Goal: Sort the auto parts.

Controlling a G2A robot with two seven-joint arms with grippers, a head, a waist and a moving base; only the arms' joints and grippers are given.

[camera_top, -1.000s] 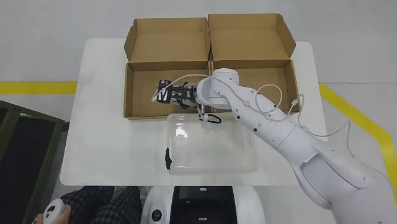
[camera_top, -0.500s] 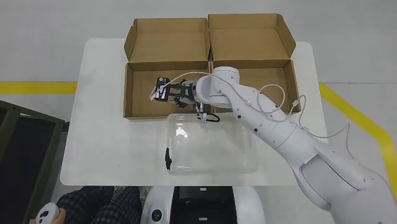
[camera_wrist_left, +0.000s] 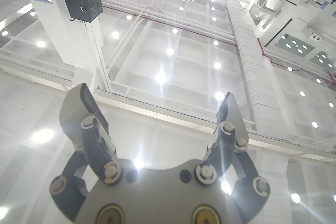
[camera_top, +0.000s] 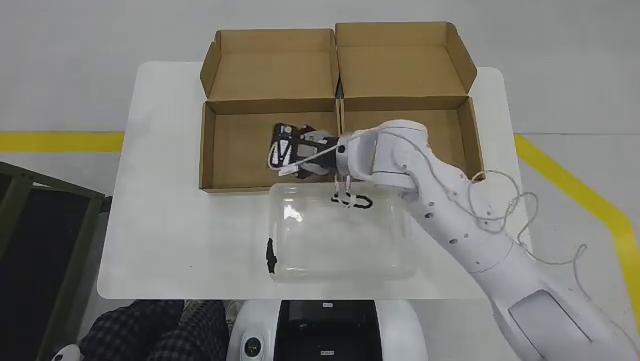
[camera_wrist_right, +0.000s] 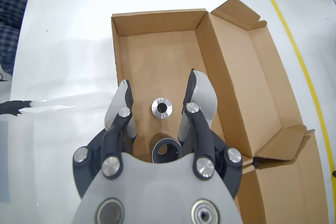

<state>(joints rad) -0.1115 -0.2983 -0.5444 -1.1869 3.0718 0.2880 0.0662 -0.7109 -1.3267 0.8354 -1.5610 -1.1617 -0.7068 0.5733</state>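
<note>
Spread wide, gripping nothing: fingers of right gripper (camera_wrist_right: 159,77), over open cardboard box (camera_wrist_right: 157,51). Directly beneath the gap between fingertips, flat on box floor: silver bushing (camera_wrist_right: 162,108). Palmward of it: dark ring (camera_wrist_right: 167,150). Both judged sorted. Well behind the fingers, in clear bin (camera_top: 340,251): no part left to fetch. Left gripper (camera_wrist_left: 155,92) likewise agape, empty, aimed at ceiling.
</note>
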